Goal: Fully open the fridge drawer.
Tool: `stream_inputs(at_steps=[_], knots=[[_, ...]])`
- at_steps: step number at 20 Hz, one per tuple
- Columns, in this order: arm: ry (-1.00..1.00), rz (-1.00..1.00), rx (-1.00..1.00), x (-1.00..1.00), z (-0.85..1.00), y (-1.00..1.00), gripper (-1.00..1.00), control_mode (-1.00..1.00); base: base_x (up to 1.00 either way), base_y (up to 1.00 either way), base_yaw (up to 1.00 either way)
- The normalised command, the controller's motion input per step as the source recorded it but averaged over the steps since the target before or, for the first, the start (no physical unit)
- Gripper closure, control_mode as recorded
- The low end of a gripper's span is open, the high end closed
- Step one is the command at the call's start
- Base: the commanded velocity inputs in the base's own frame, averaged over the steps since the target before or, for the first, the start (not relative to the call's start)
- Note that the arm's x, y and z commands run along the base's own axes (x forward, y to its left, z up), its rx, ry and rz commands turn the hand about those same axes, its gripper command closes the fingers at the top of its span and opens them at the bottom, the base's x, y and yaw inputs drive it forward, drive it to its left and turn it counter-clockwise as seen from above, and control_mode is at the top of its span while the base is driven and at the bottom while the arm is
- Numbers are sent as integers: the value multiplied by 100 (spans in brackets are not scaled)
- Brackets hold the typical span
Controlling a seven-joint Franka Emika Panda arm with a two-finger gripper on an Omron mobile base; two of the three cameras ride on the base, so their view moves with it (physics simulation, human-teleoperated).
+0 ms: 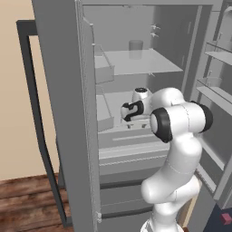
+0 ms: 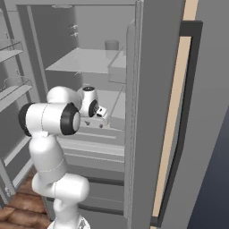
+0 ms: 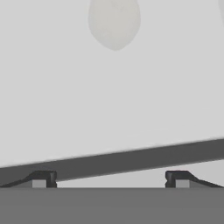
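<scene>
The fridge (image 1: pixel 63 90) stands open, with my arm reaching inside at mid height. The fridge drawer (image 1: pixel 118 147) is a wide, light grey box below the lower shelf, also seen in the right base view (image 2: pixel 96 144). My gripper (image 1: pixel 135 124) (image 2: pixel 96 123) hangs just above the drawer's front top edge, pointing down and inward. In the hand view the gripper (image 3: pixel 111 180) is open, its tips wide apart with nothing between them. A long dark groove (image 3: pixel 131 159) crosses just beyond the tips, on a pale grey surface.
A translucent cup (image 1: pixel 135 49) stands on the upper shelf. Small grey side bins (image 1: pixel 104 72) line the fridge door's inner side. Door shelves (image 1: pixel 217 93) stick out at the right. Darker, taller front panels (image 1: pixel 122 199) lie below the drawer. A pale oval blotch (image 3: pixel 114 22) shows ahead.
</scene>
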Motion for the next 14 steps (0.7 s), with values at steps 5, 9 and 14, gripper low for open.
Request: stream_inputs(at_steps=[5,9,14], knots=[[0,0,0,-26,-43,-13,-100,-100,0,0,0],[0,0,0,-57,-50,-22,-100,-100,0,0,0],[0,0,0,-73,-56,-27,-100,-100,0,0,0]])
